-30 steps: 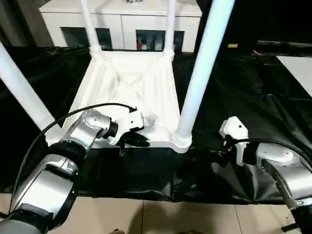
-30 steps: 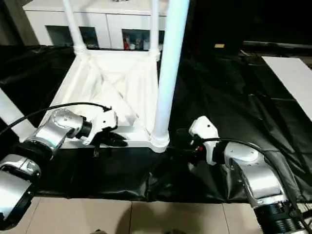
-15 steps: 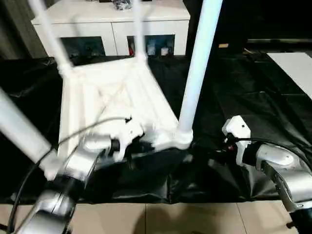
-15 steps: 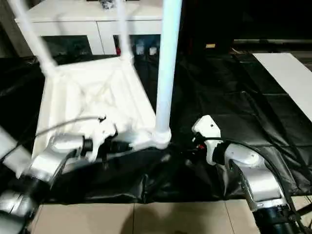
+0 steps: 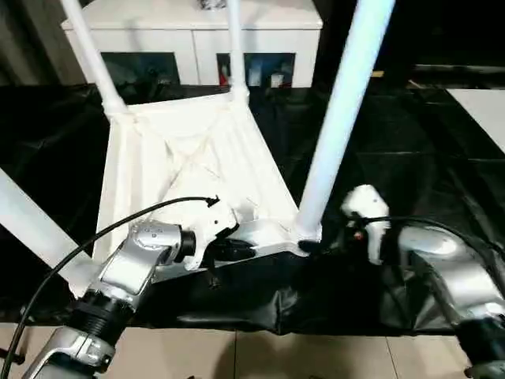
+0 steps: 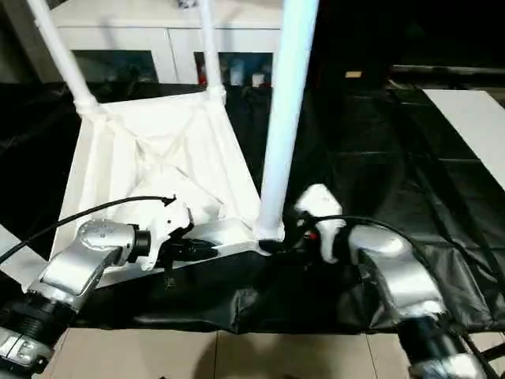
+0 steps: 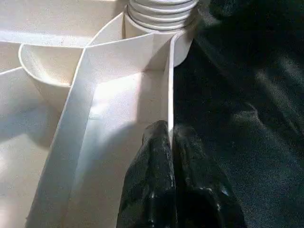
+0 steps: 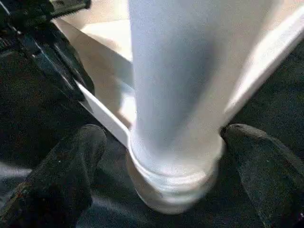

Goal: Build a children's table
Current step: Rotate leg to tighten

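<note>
Pinching tabletop (image 5: 189, 166) rim: left gripper (image 7: 169, 137) | right gripper (image 8: 161, 156) jaws spread around leg (image 5: 339, 118), top cut off

No readable text, labels, numbers or signs anywhere.

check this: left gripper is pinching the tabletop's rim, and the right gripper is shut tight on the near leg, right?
Not quite. The left gripper is pinching the tabletop's rim, but the right gripper is open: in the right wrist view its fingers stand apart on either side of the near leg's base, with gaps showing.
</note>
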